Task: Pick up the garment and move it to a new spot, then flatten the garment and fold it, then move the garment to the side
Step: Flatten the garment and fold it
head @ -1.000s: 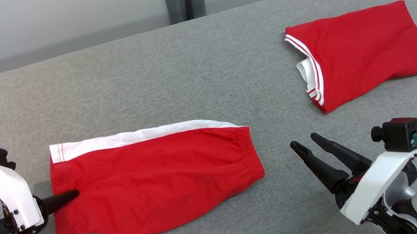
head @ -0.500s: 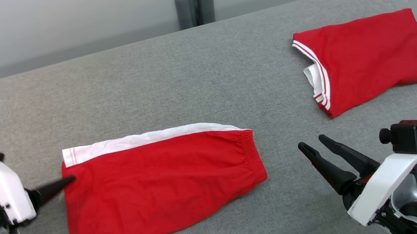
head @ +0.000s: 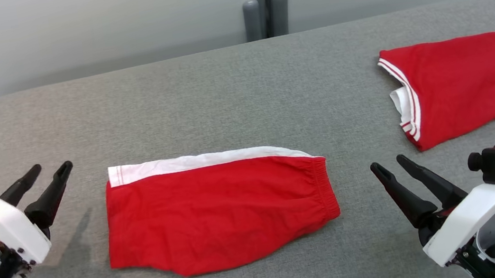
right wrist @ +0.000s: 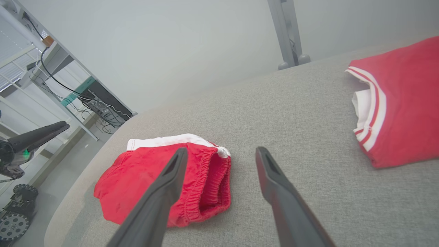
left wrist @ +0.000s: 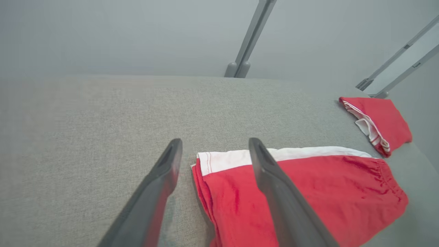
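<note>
Watching remotely, I saw the folded red shorts [head: 218, 210] lying flat on the grey bench [head: 222, 94], my left pincer [head: 51, 167] and right pincer [head: 387, 163] both spread apart, holding nothing

Red shorts [head: 219, 214], white side stripe

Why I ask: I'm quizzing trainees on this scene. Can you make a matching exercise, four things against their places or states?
Things:
1. shorts
2. shirt
3. left gripper
4. right gripper

Places and states:
A. folded, at the right end of the table
B. open, left of the shorts, clear of them
C. folded flat, mid-table, white band along the far edge
D. open, on the near side, right of the shorts

Pairs: 1-C, 2-A, 3-B, 4-D.
</note>
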Tool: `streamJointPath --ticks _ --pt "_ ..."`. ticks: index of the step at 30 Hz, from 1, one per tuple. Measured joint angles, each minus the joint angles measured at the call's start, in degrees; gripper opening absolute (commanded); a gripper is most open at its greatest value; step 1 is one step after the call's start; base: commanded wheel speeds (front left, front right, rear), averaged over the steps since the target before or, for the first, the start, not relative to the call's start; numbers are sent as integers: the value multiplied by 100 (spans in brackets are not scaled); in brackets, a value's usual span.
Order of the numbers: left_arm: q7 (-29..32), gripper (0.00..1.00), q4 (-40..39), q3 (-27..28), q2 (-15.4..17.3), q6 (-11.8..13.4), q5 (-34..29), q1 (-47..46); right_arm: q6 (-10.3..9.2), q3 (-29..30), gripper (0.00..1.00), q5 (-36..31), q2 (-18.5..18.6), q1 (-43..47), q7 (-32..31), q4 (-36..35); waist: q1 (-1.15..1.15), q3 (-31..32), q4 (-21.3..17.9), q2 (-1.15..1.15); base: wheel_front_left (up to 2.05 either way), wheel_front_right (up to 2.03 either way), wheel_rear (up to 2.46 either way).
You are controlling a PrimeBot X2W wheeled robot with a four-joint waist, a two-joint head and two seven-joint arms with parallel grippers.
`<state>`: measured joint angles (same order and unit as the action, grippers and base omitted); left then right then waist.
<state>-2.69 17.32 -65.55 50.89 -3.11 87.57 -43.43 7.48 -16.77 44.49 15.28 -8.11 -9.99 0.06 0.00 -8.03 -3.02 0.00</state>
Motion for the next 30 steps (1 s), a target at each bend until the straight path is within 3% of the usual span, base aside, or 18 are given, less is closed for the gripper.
streamJointPath --ticks 4,8,14,23,30 --pt "-943 100 -255 66 -51 580 -389 352 0 118 100 -92 -52 97 82 -71 0 92 127 0 0 0 0" --pt "-1209 100 -595 386 -244 1073 -761 750 0 265 100 -241 -81 277 254 -88 0 192 246 0 0 0 0" --pt "-1244 100 -1185 2154 -780 1577 -1938 1770 0 534 100 -691 -152 426 806 -160 0 307 384 0 0 0 0" --pt "-1241 100 -1703 3893 -1697 1594 -3972 3147 0 913 100 -1664 -613 494 1749 49 0 274 319 0 0 0 0" --pt "-1241 100 -1711 4721 -2447 1358 -5108 3849 0 1167 100 -2308 -925 593 2248 379 0 319 266 0 0 0 0"
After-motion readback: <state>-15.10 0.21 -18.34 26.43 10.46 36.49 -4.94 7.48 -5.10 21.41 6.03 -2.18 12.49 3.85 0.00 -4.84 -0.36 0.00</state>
